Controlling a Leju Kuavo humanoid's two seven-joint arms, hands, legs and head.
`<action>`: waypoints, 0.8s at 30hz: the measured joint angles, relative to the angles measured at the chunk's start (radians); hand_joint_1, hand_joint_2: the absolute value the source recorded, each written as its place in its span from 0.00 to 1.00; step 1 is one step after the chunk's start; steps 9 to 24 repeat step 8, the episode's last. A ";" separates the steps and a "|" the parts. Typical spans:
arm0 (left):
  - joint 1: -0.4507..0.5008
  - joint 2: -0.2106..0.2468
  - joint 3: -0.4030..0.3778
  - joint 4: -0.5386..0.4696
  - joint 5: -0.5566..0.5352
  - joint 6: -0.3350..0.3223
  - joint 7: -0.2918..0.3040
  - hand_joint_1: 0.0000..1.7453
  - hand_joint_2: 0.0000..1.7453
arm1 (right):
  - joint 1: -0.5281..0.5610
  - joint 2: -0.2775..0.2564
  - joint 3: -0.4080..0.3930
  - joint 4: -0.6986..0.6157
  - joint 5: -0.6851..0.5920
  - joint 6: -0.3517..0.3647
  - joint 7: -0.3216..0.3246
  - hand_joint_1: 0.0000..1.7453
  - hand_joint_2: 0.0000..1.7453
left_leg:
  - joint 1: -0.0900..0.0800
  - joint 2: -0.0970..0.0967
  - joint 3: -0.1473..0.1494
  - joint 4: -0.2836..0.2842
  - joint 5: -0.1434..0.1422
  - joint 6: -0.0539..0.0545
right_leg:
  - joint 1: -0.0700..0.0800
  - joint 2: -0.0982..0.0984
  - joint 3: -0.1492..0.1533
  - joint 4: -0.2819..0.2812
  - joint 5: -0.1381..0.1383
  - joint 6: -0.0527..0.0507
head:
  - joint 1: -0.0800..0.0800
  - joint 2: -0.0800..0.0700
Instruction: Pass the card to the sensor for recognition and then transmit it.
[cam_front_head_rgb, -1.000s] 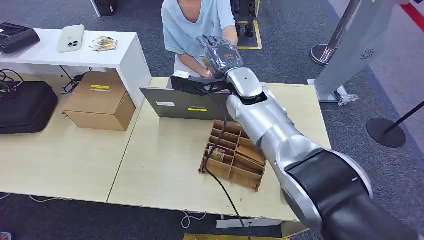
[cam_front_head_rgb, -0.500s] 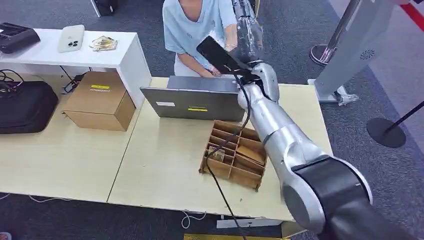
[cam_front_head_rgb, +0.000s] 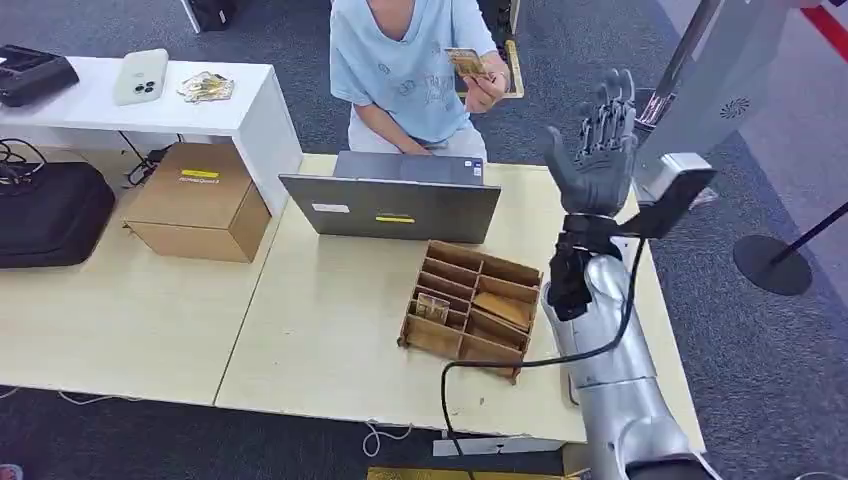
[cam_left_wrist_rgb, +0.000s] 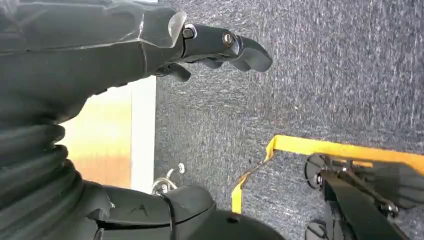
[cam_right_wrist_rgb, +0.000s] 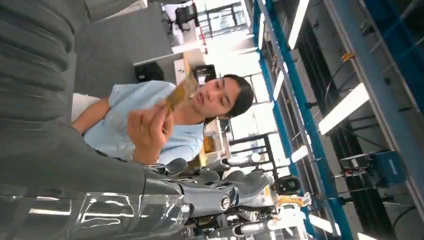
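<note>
Head view | right hand (cam_front_head_rgb: 598, 160) raised, fingers spread, empty | person (cam_front_head_rgb: 410, 60) holds flat card (cam_front_head_rgb: 464, 62)

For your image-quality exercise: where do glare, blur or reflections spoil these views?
Right wrist view: ceiling lights blow out white behind the person, reflections streak the right hand; the card is blurred. Head view: even light, sharp. Left wrist view: left hand dark.

Even overhead light; ceiling lamps (cam_right_wrist_rgb: 345, 107) glare, overexposed.
</note>
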 joint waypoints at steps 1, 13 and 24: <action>0.000 0.000 0.001 0.000 0.004 0.003 -0.002 0.00 1.00 | 0.046 -0.016 -0.001 -0.039 -0.016 0.014 -0.001 0.00 1.00 | 0.000 0.000 0.000 0.000 0.000 0.000 | 0.000 0.000 0.000 0.000 0.000 0.000 | 0.000 0.000; 0.005 0.005 0.021 0.000 0.037 0.008 -0.009 0.00 1.00 | 0.328 -0.126 -0.062 -0.291 -0.035 0.080 0.022 0.00 1.00 | 0.000 -0.001 0.000 0.000 -0.001 0.001 | 0.000 -0.001 0.000 0.000 -0.001 0.000 | 0.000 0.000; 0.005 0.005 0.021 0.000 0.037 0.008 -0.009 0.00 1.00 | 0.328 -0.126 -0.062 -0.291 -0.035 0.080 0.022 0.00 1.00 | 0.000 -0.001 0.000 0.000 -0.001 0.001 | 0.000 -0.001 0.000 0.000 -0.001 0.000 | 0.000 0.000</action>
